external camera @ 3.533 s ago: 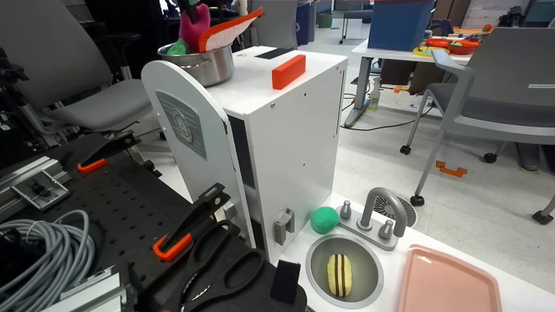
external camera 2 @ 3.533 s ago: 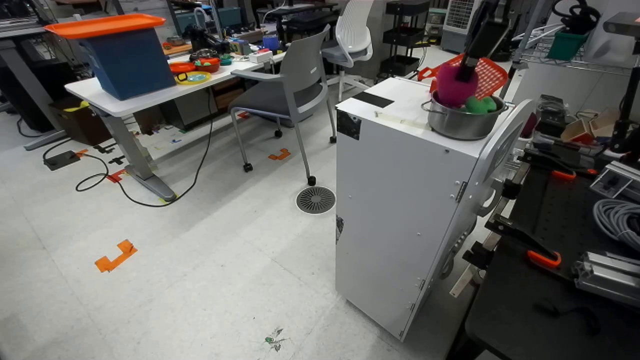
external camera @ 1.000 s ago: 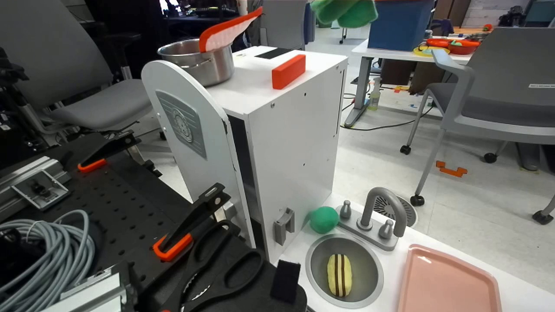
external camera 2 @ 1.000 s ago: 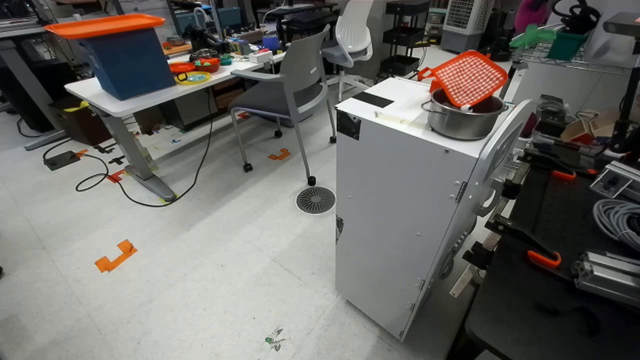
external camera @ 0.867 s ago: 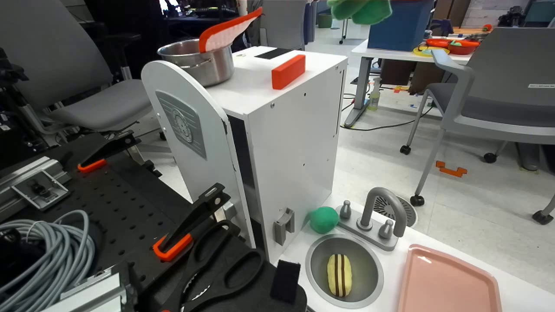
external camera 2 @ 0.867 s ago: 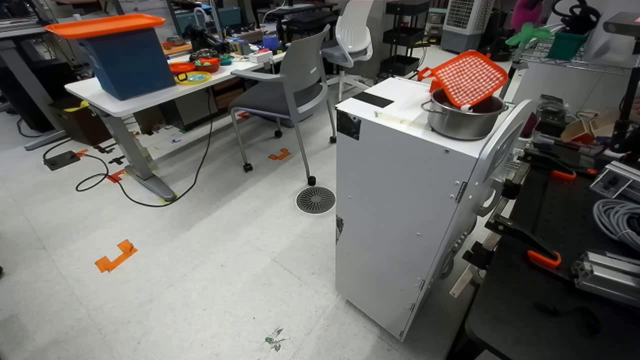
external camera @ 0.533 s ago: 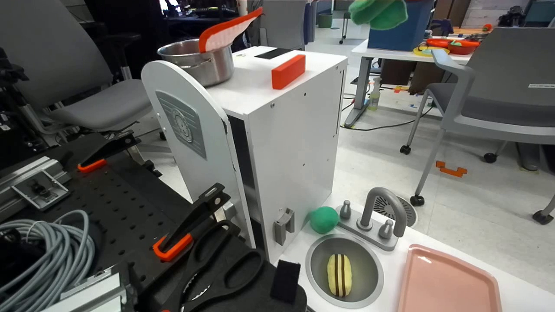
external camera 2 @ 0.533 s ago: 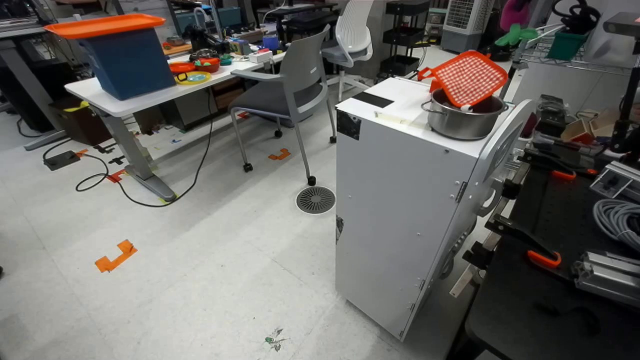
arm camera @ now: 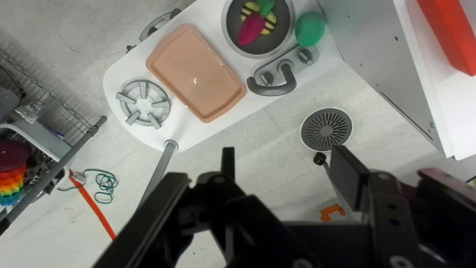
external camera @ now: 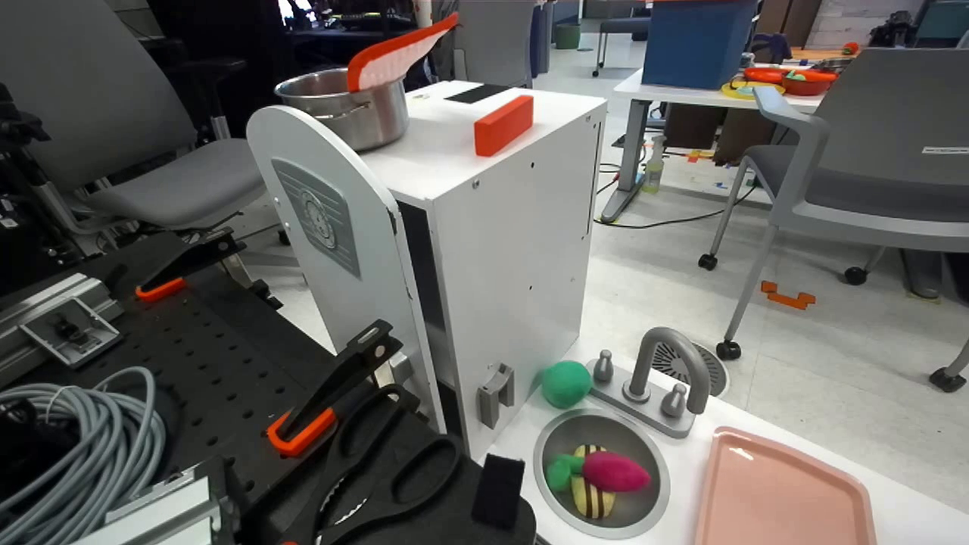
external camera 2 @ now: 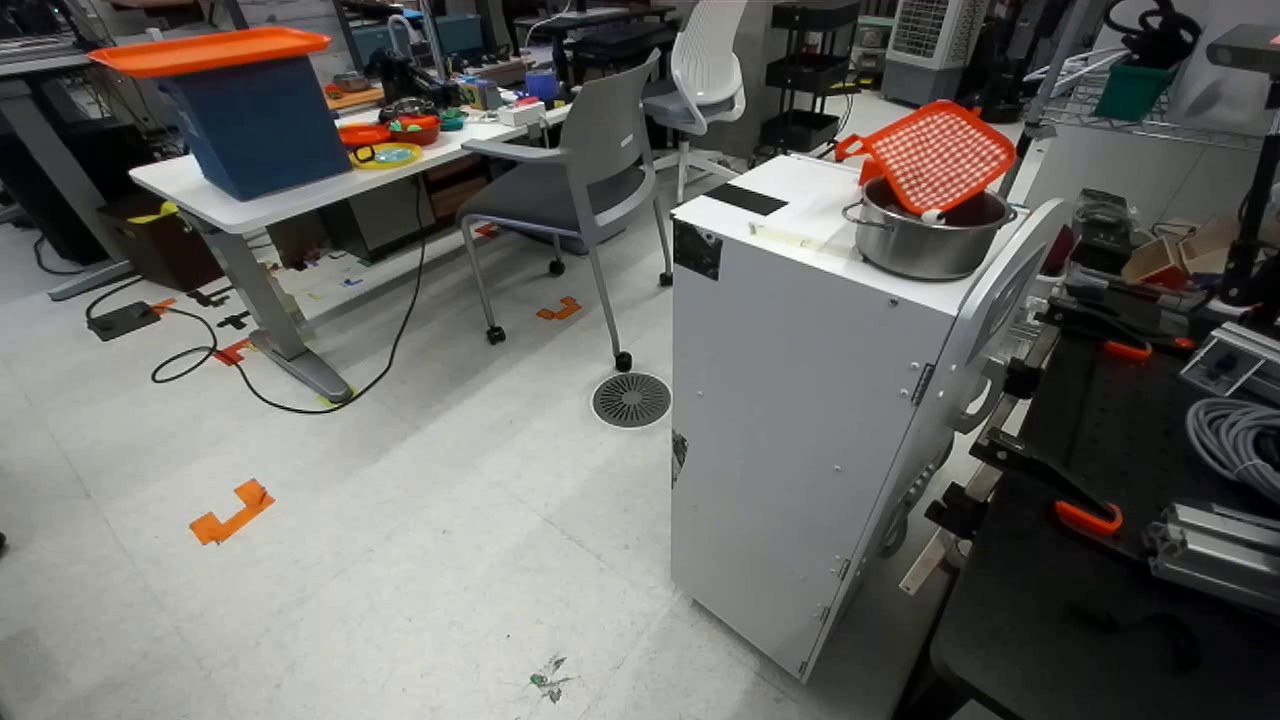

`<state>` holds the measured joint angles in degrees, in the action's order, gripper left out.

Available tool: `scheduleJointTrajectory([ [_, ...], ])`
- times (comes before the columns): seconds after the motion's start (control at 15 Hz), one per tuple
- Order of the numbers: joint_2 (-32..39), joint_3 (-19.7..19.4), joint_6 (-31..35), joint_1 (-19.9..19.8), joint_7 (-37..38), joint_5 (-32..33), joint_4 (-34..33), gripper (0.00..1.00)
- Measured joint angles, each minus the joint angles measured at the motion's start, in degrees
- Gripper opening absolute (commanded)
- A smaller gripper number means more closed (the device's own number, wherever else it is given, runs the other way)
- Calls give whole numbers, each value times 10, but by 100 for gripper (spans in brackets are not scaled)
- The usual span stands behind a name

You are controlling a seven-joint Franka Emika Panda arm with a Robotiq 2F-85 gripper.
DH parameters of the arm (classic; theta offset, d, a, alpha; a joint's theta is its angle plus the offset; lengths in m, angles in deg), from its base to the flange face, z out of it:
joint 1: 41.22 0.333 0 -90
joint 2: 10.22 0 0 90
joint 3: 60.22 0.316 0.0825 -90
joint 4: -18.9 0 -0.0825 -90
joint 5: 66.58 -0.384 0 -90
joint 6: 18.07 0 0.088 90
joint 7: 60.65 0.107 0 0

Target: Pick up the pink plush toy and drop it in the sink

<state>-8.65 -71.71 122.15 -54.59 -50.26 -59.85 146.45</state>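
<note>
The pink plush toy (external camera: pixel 617 471), a magenta body with green leaves, lies inside the grey round sink (external camera: pixel 634 441), across a yellow striped plush (external camera: pixel 590 502). The wrist view shows the same pink plush toy (arm camera: pixel 250 29) in the sink (arm camera: pixel 279 39) at the top edge. My gripper (arm camera: pixel 282 150) stands open, its black fingers wide apart and only floor visible between them. It is high up and apart from the toy; only the second exterior view shows its fingers, at the top edge.
A green ball (external camera: pixel 566 384) and a grey faucet (external camera: pixel 657 363) adjoin the sink. Beside them lies a pink tray (external camera: pixel 783 492). The tall white cabinet (external camera: pixel 515 250) carries a metal pot (external camera: pixel 375 117) and a red block (external camera: pixel 504 126). A toy burner (arm camera: pixel 144 104) sits farther along the counter.
Half a second ago the pink toy hung high above the counter, having drifted away from the pot. Now it has dropped into the sink onto the striped plush, and my gripper has let go.
</note>
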Motion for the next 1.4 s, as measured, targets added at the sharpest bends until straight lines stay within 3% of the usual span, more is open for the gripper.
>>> scheduleJointTrajectory([
  [1.0,0,10,0,30,-14,0,8,100],
  [1.4,-36,40,2,59,-61,1,49,100],
])
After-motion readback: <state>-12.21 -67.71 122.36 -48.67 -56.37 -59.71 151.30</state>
